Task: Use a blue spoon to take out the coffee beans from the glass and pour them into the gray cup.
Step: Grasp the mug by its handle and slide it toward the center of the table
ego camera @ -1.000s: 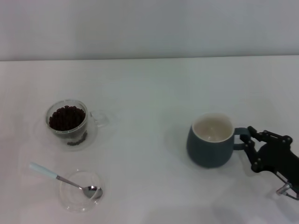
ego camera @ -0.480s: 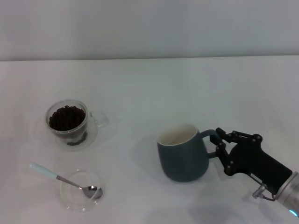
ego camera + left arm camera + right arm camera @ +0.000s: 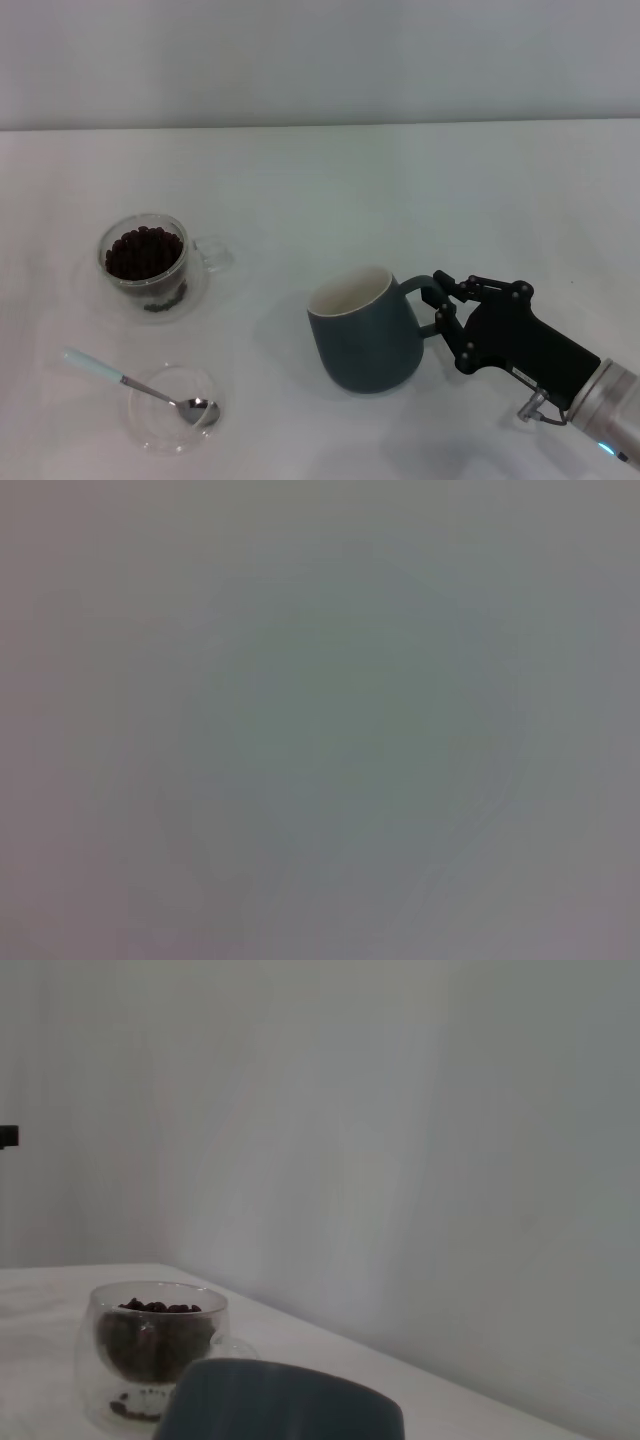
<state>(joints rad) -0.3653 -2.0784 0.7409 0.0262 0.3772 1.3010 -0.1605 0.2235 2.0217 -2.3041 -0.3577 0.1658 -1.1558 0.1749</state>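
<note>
The gray cup (image 3: 365,338) sits tilted near the table's (image 3: 330,190) middle, well right of the glass (image 3: 145,255) of coffee beans (image 3: 143,251) and the blue spoon (image 3: 135,384) resting in a clear dish (image 3: 172,408). The right gripper (image 3: 442,312), reaching in low from the right, is clamped on the cup's handle.

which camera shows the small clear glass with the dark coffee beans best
The head view: the small clear double-walled glass stands whole on the white table, its dark brown coffee beans seen from above. The right wrist view shows it side-on, partly behind the dark slate-gray ceramic cup. The left wrist view shows nothing of it.
</note>
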